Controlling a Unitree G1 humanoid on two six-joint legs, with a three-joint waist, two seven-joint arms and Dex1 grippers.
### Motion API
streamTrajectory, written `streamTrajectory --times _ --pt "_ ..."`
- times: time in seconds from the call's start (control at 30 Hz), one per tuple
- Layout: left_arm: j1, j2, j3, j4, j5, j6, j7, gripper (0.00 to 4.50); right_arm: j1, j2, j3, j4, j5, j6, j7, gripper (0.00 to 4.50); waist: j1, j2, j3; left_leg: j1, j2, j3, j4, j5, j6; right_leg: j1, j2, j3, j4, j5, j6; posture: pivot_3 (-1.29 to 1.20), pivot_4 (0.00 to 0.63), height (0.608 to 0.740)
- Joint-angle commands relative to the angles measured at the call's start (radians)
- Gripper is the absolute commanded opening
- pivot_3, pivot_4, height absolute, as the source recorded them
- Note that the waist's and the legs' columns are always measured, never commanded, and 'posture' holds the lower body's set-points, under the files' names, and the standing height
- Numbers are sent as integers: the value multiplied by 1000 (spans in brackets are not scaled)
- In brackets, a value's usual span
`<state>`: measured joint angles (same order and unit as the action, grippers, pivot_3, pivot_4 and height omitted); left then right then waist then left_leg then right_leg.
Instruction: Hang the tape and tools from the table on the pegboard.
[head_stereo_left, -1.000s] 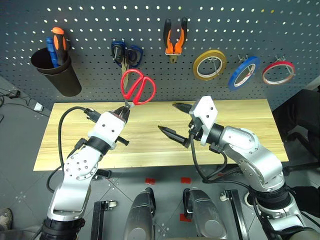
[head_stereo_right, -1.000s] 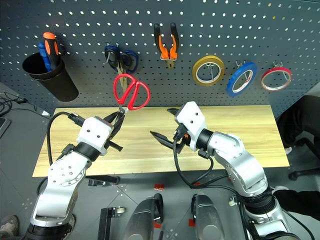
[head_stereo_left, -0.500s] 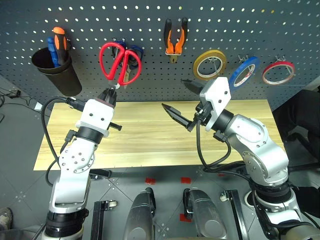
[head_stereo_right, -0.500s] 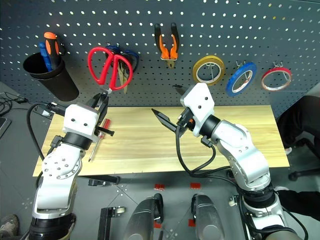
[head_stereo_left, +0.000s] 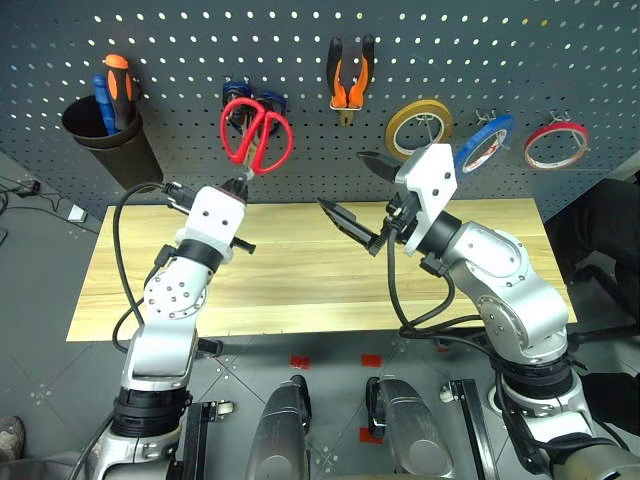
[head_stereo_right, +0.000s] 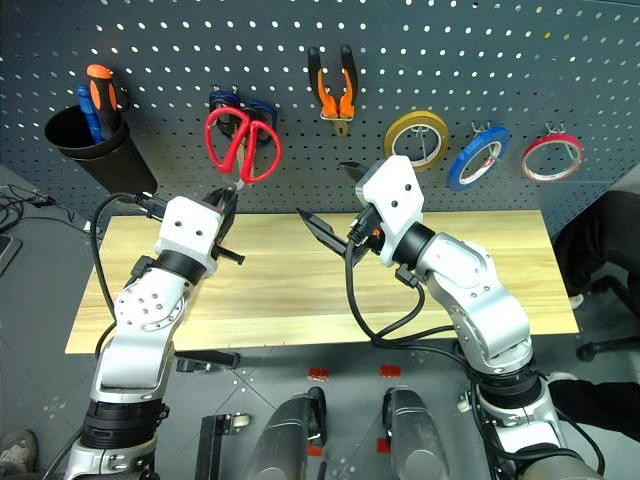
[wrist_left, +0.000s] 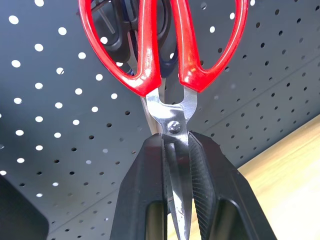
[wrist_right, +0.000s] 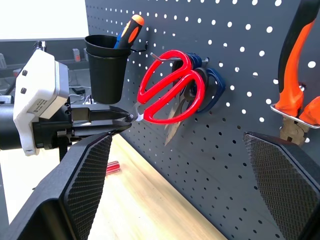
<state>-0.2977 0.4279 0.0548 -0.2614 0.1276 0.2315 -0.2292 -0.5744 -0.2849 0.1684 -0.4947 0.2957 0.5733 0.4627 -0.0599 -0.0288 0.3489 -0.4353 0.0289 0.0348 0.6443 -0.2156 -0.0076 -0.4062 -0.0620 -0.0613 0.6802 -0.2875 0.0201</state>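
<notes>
**Scissors held up at the pegboard**

Scissors with red handles (head_stereo_left: 256, 135) stand handles-up against the pegboard (head_stereo_left: 300, 60), their blades pinched near the pivot between the fingers of the left gripper (head_stereo_left: 238, 184). In the right wrist view one red loop sits over a metal hook, in front of the blue-handled scissors (head_stereo_left: 240, 100) (whether the loop bears on the hook I cannot tell). The right gripper (head_stereo_left: 360, 190) hangs over the table (head_stereo_left: 300, 290) with its fingers spread wide, holding nothing. Pliers (head_stereo_left: 349, 82) and the blue tape (head_stereo_left: 487, 144) hang on the board; a red-handled screwdriver (wrist_right: 113, 167) lies on the tabletop.
</notes>
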Motion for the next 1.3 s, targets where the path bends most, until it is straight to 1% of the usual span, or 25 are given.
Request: streamTrajectory --times 0.03,0.1,0.13,0.2,0.3,0.37,0.43,0.53,0.6,0.67,0.73,0.9,0.97,1.1,1.23,1.3 --pt "4 -8 9 -8 -6 9 1 1917 -12 8 -5 -22 -4 -26 -5 4500 -1 0 0 0 0 0 0 0 0 0 0 0 0 0 0 -195 319 740" --pt "21 -17 24 -15 -30 35 -5 2592 -2 9 2 -24 -8 -20 -10 4500 -1 0 0 0 0 0 0 0 0 0 0 0 0 0 0 -199 320 740" --pt "30 -23 34 -19 -49 57 -11 2816 5 8 6 -26 -10 -13 -14 4500 -2 0 0 0 0 0 0 0 0 0 0 0 0 0 0 -199 320 740" --pt "62 -32 61 -25 -102 110 -37 3451 27 7 15 -33 -9 24 -28 4500 -3 0 0 0 0 0 0 0 0 0 0 0 0 0 0 -196 324 740" --pt "132 -7 95 -7 -149 192 -88 4362 75 -5 56 -49 -15 78 -33 4500 -5 0 0 0 0 0 0 1 -2 0 0 1 0 0 0 -189 333 740" --pt "187 24 150 35 -216 310 -144 4362 104 -8 108 -69 -12 154 -42 4500 -11 0 0 0 1 0 0 1 -2 0 0 1 0 0 0 -188 338 740" --pt "200 56 205 79 -254 361 -163 4362 115 -8 148 -87 -15 202 -51 4500 -20 0 0 0 1 0 -1 1 -1 0 0 2 0 0 0 -181 347 740" --pt "155 106 259 173 -288 391 -179 4362 98 23 183 -91 -14 276 -82 4500 -21 0 1 0 1 -2 0 0 0 -1 1 0 1 0 0 -175 358 740" --pt "92 155 268 271 -307 396 -220 4362 57 70 199 -77 -5 342 -109 4500 -17 0 1 0 1 -3 0 0 0 0 1 -1 2 0 0 -170 369 740" --pt "34 197 252 356 -309 377 -259 4362 11 111 203 -61 1 390 -126 4500 -16 0 4 0 1 -3 0 1 -1 0 1 -1 2 1 -2 -168 386 740" --pt "-24 220 239 438 -312 362 -288 4362 -29 140 202 -48 5 424 -134 4500 -15 0 6 1 1 -3 0 1 -2 -1 1 -1 2 1 -2 -165 402 740" --pt "-175 241 223 682 -328 347 -352 4362 -95 195 195 -18 10 467 -151 4500 -10 0 18 0 1 -1 -1 1 -2 -2 1 -1 0 1 -2 -171 447 740" --pt "-233 250 209 785 -310 321 -351 4362 -102 204 197 -17 12 475 -152 4500 -9 -3 32 0 1 -1 -2 1 -2 -3 1 0 0 0 -3 -175 455 740" --pt "-316 277 171 956 -270 260 -362 4362 -104 209 196 -29 17 499 -153 4500 -10 -5 50 -2 1 1 -2 1 -2 -6 1 0 1 0 -3 -180 473 740" --pt "-395 294 134 1116 -234 202 -372 4362 -105 207 192 -41 23 523 -154 4500 -14 -5 53 -8 1 2 -2 2 -4 -13 1 0 2 0 -3 -185 476 740" --pt "-425 290 99 1180 -209 185 -399 3977 -111 209 188 -39 24 531 -153 4500 -14 -4 53 -12 2 2 0 3 -4 -16 1 -1 2 0 -3 -186 475 740"
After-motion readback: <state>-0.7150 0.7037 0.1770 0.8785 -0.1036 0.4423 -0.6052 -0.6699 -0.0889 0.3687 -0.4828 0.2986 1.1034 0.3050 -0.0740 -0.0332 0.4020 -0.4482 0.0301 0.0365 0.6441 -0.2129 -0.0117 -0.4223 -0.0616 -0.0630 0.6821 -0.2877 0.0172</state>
